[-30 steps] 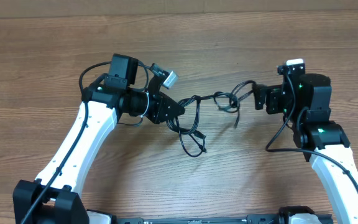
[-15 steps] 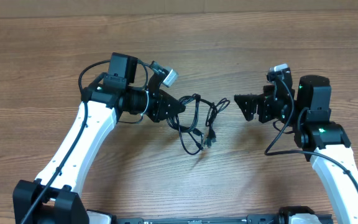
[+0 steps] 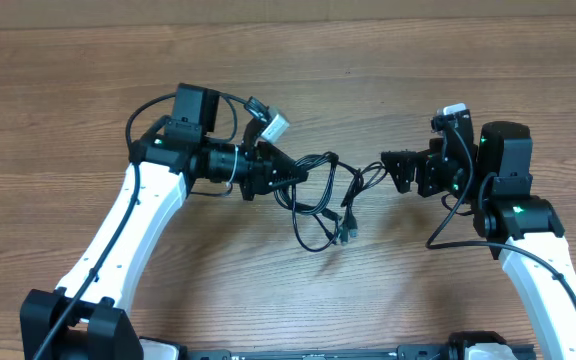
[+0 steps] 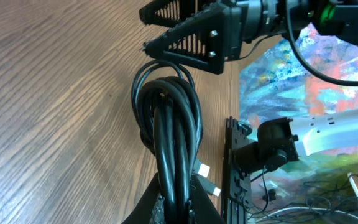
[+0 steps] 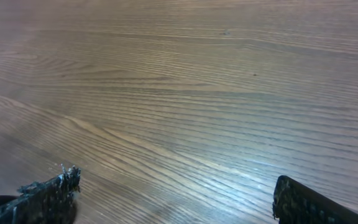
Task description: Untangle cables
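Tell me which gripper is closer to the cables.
Left. The left gripper is shut on the cables; the right gripper is open beside their far end, holding nothing.

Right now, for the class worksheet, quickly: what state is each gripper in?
Left gripper: closed, holding the cables.
Right gripper: open, holding nothing.

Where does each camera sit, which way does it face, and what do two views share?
Overhead: above the table, looking straight down; shows both arms, left gripper shut on the cables, right gripper open.
Left wrist: looks along its own fingers, past the clamped cables, toward the right gripper.
Right wrist: tilted down at bare table; only its own fingertips show.
Shared: overhead and left wrist both show cables and right gripper.
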### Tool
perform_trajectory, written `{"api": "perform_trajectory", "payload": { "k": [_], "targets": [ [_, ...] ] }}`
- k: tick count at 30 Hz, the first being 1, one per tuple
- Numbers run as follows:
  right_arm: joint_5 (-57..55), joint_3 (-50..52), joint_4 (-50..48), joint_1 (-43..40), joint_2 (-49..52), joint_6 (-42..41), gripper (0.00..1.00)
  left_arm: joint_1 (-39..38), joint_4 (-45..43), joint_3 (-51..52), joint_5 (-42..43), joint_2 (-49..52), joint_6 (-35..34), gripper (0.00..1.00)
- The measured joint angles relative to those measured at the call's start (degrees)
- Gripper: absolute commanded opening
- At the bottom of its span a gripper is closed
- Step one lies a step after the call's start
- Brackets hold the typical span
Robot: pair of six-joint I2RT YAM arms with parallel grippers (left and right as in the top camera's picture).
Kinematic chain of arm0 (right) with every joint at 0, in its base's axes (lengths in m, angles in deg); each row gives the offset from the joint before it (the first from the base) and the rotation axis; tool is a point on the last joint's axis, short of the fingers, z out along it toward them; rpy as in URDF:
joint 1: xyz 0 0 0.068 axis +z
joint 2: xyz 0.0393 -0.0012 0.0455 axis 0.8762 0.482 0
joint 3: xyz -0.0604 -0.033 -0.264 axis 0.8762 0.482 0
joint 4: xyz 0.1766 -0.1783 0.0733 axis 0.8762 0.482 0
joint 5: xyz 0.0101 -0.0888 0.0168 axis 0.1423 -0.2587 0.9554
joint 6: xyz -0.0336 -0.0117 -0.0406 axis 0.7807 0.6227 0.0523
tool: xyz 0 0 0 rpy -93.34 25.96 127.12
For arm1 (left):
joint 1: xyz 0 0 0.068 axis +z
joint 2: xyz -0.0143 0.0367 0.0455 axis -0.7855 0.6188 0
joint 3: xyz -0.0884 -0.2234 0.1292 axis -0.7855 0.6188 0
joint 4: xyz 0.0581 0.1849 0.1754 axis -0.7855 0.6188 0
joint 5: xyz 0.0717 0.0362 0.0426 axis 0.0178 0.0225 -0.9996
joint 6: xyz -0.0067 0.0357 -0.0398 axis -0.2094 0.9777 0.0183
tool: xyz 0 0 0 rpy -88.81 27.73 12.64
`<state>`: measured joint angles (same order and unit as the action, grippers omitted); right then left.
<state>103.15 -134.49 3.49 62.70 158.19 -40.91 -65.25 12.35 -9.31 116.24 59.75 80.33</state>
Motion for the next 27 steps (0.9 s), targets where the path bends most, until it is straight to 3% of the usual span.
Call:
{"api": "perform_trajectory", "payload": {
  "k": [14, 22, 27],
  "targets": [
    [0.11, 0.00, -1.70, -0.02, 0.04, -0.02, 1.00, 7.34, -2.54, 0.00, 6.12, 0.00, 0.07, 0.04],
    [17.25, 0.00, -4.87, -0.04, 0.20, 0.04, 1.00, 7.19, -11.41, 0.02, 17.33, 0.00, -0.09, 0.04],
    [25.03, 0.00, -8.83, -0.02, 0.20, 0.00, 1.00, 7.19, -11.98, 0.02, 20.41, 0.00, -0.11, 0.04]
  ]
}}
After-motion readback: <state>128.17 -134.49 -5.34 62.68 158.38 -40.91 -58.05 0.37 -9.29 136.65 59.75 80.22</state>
